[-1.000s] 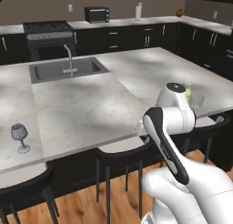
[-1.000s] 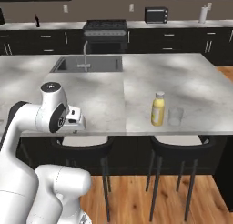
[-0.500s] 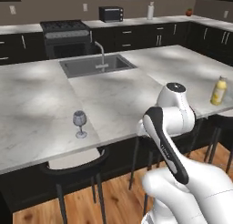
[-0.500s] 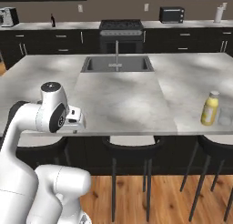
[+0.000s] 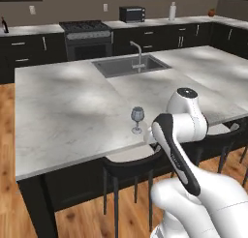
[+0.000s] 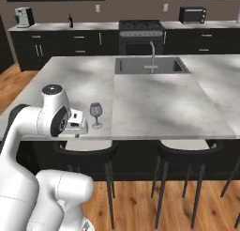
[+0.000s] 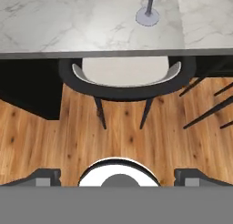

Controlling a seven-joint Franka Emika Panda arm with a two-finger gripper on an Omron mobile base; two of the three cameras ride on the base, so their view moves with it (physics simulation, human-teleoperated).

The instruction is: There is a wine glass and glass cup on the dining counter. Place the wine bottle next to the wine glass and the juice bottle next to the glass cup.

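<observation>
Wine glass [image 5: 137, 119] upright near dining counter [image 5: 72, 116] edge, end effector [image 7: 117, 176] spread open (empty), stool [image 7: 126, 77] below

This is a home kitchen, built around a big marble-topped dining counter [image 5: 68, 111] with a steel sink [image 5: 127, 66] and tap [image 5: 139, 53] set into it. Beyond that island runs a wall of dark cabinets [image 6: 61, 49] with a stove [image 5: 85, 36], microwave [image 5: 132, 13] and coffee machine [image 6: 24, 17]. Black bar stools [image 6: 86, 155] stand on the wood floor [image 7: 54, 136] along its near edge.
</observation>
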